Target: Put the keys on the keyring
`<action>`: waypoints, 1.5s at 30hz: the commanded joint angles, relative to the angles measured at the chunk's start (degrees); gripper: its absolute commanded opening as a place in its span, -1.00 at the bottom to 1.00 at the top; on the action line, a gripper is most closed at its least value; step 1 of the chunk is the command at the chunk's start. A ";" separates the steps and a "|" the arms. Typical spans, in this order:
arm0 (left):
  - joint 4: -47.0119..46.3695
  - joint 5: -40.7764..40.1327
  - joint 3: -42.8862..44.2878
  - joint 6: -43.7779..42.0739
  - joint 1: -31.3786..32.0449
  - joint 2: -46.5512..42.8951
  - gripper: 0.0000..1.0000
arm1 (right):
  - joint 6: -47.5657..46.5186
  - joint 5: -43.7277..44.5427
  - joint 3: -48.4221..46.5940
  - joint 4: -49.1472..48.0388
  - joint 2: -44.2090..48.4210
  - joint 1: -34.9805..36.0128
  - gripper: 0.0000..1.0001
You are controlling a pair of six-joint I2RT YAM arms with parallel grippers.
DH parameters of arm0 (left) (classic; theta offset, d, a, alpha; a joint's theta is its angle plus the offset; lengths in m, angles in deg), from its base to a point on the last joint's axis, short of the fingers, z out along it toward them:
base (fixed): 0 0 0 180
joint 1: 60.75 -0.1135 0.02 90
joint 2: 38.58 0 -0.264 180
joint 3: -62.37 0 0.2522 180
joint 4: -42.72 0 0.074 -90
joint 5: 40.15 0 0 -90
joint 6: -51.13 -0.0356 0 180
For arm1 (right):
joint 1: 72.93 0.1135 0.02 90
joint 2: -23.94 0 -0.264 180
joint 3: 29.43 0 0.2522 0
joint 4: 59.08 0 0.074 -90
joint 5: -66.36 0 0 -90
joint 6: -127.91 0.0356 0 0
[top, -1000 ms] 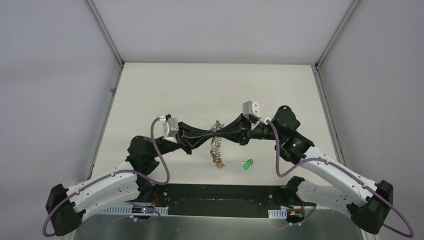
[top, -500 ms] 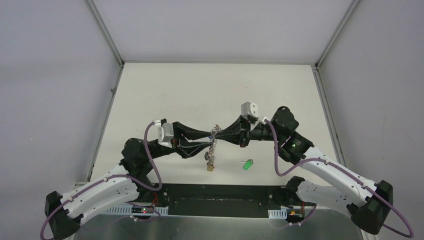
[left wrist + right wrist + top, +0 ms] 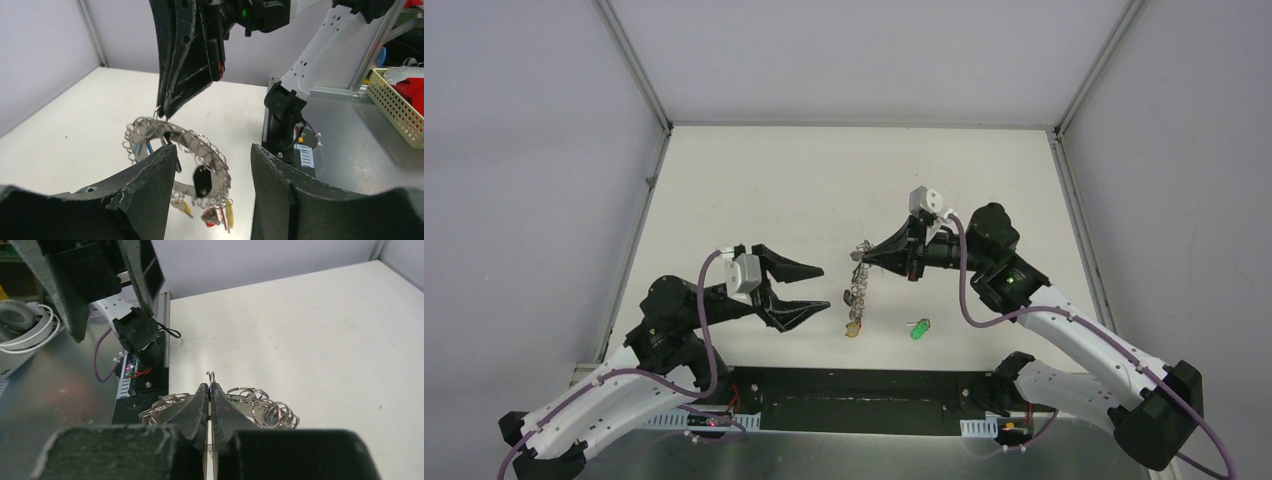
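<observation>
The keyring (image 3: 856, 290), a silvery ring crowded with small split rings and tagged keys, hangs from my right gripper (image 3: 862, 258), which is shut on its top. In the right wrist view the jaws (image 3: 210, 387) pinch a thin wire loop, with the keyring's split rings (image 3: 262, 407) spread on both sides. My left gripper (image 3: 822, 287) stands open to the left of the ring and apart from it. From the left wrist, the keyring (image 3: 192, 147) dangles beyond the open left gripper (image 3: 212, 152), showing a blue tag (image 3: 136, 148). The green-tagged key (image 3: 919, 328) lies alone on the table.
A black mounting rail (image 3: 864, 385) runs along the table's near edge between the arm bases. A yellow mesh basket (image 3: 400, 105) sits off the table beside the right arm's base (image 3: 282, 117). White headphones (image 3: 20, 320) lie past the near edge.
My left gripper has let go of the keyring, opened and drawn back to the left. The ring now hangs from the right gripper alone, which stayed shut.
</observation>
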 commanded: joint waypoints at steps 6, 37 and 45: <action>10.55 -9.83 1.87 5.38 0.56 2.07 0.30 | 8.97 0.94 0.66 -3.60 -0.92 -9.52 -1.00; -4.67 -14.84 21.67 58.29 11.36 72.05 -0.02 | 21.37 21.59 16.63 -2.53 1.15 -39.61 -1.00; 1.34 -25.38 26.42 65.32 16.49 76.85 -0.14 | 20.61 22.72 17.57 -0.25 2.33 -40.59 -1.00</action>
